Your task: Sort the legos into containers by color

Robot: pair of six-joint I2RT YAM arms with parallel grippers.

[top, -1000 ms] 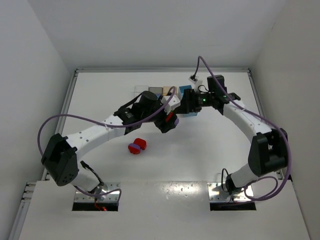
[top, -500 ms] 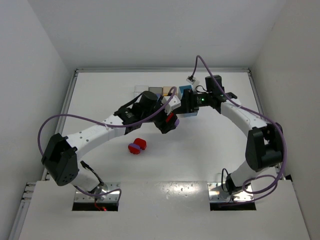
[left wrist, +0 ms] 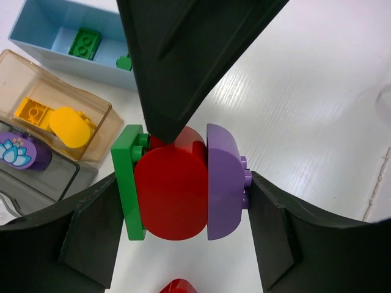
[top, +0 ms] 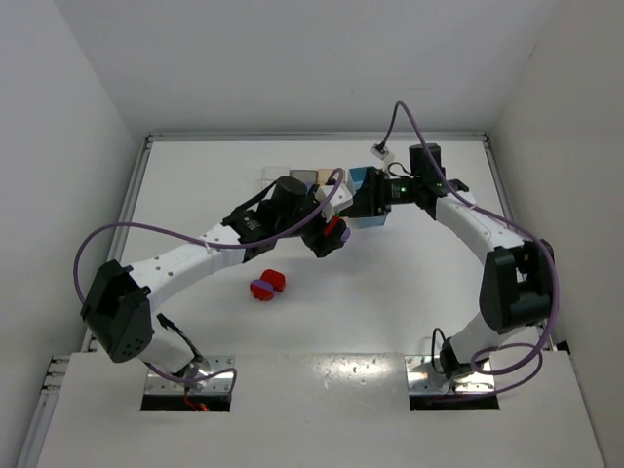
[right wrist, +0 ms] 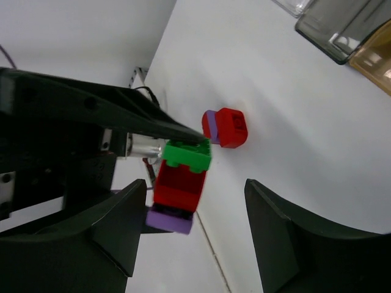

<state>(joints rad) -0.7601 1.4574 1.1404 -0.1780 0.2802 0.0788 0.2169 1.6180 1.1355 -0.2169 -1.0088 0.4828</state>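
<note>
My left gripper (top: 330, 237) (left wrist: 183, 198) is shut on a stack of three joined legos: a green plate (left wrist: 128, 183), a red brick (left wrist: 171, 189) and a purple brick (left wrist: 223, 183). It holds the stack above the table, in front of the bins. My right gripper (top: 359, 207) (right wrist: 195, 189) is open, and the stack (right wrist: 181, 177) sits between its jaws, nearer one finger (right wrist: 116, 226). A red-and-purple lego pair (top: 265, 285) (right wrist: 225, 127) lies on the table. The light blue bin (left wrist: 36, 36) holds green bricks (left wrist: 84, 43). The tan bin (left wrist: 91, 101) holds yellow ones (left wrist: 61, 125). The smoky grey bin (left wrist: 55, 174) holds a purple one (left wrist: 18, 152).
The four bins stand in a row at the back centre of the table (top: 330, 176). The clear bin (right wrist: 293, 6) is at the row's left end. White walls close the table in on three sides. A purple cable (top: 156, 229) loops over each arm.
My right gripper has shifted a little and closed in around the stack. My left gripper has held the stack still. The pair on the table has not moved.
</note>
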